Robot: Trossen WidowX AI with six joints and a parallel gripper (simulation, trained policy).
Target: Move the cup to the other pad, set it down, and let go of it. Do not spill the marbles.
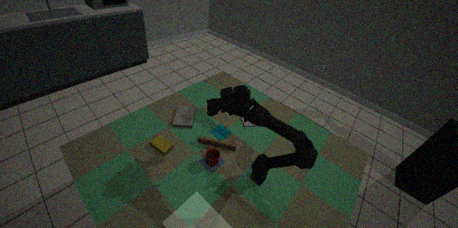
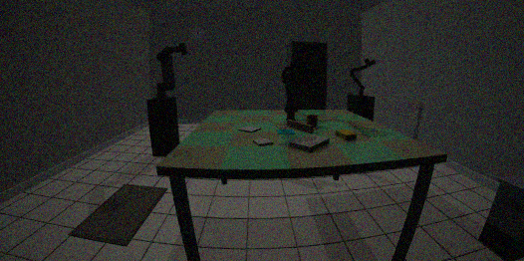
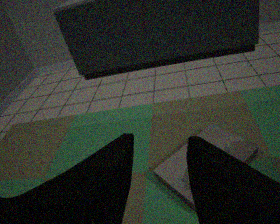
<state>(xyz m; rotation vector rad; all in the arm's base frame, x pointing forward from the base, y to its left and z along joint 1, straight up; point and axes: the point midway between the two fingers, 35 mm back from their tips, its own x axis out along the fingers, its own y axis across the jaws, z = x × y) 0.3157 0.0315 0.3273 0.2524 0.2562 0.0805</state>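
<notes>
Red cup stands on the purple pad; jaws parted and holding nothing.

By the top view, with 12 o'clock at the upper edge, the red cup [image 1: 212,157] [image 2: 312,120] is upright on the purple pad [image 1: 212,168], well apart from the jaws [image 1: 210,108]. The cup's contents cannot be made out in this dim light, so the marbles cannot be verified. The cyan pad [image 1: 221,131] [image 2: 286,131] lies between 12 and 1 o'clock of the cup, with nothing standing on it. Between cup and cyan pad lies a wooden bar [image 1: 217,143] [image 2: 300,126].

The arm [image 1: 285,132] [image 2: 287,91] reaches over the worktop [image 1: 174,184] [image 2: 299,171] and carries the jaws at about 12 o'clock of the cup. In the wrist view the fingers stand partly apart, with an open gap between them. A grey slab [image 1: 184,117] [image 2: 310,142] [image 3: 175,169] shows beyond the gap and is partly covered by the finger on the 3 o'clock side. In the top view this slab lies at 11 o'clock of the cup.

A yellow block [image 1: 161,144] [image 2: 346,134] lies between 9 and 10 o'clock of the cup. In the exterior view two thin pale pieces, one farther [image 2: 249,130] and one nearer [image 2: 263,141], lie flat toward 9 o'clock of the slab.
</notes>
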